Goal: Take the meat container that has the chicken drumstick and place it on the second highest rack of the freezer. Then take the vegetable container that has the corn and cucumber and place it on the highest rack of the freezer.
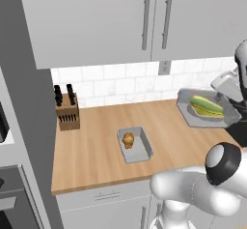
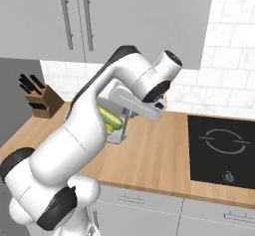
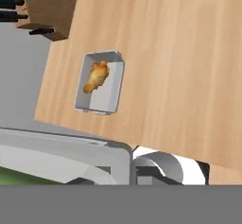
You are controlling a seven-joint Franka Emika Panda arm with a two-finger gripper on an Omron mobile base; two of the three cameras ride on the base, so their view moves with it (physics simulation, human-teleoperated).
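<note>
A: Where does the task stand?

B: Judging by how things lie, the first half isn't done. The meat container (image 1: 135, 145) with the chicken drumstick (image 1: 128, 139) sits on the bench (image 1: 91, 146), toward its near edge, right of the knife block (image 1: 67, 110) and well apart from it.

A: And the vegetables?

B: The vegetable container (image 1: 202, 108) is off the bench, tilted, at the right of the left base view, with the corn (image 1: 208, 103) and the cucumber (image 1: 205, 110) lying side by side inside.

A: So it's held?

B: It looks so. The gripper (image 2: 130, 114) is closed narrow at the container's rim, as best I can tell; the fingertips are hidden by the hand.

A: The arm?

B: Raised and bent over the bench, hand tilted, carrying the container in front of the tiled wall (image 1: 120, 80). Both containers remain to be shelved in the freezer.
</note>
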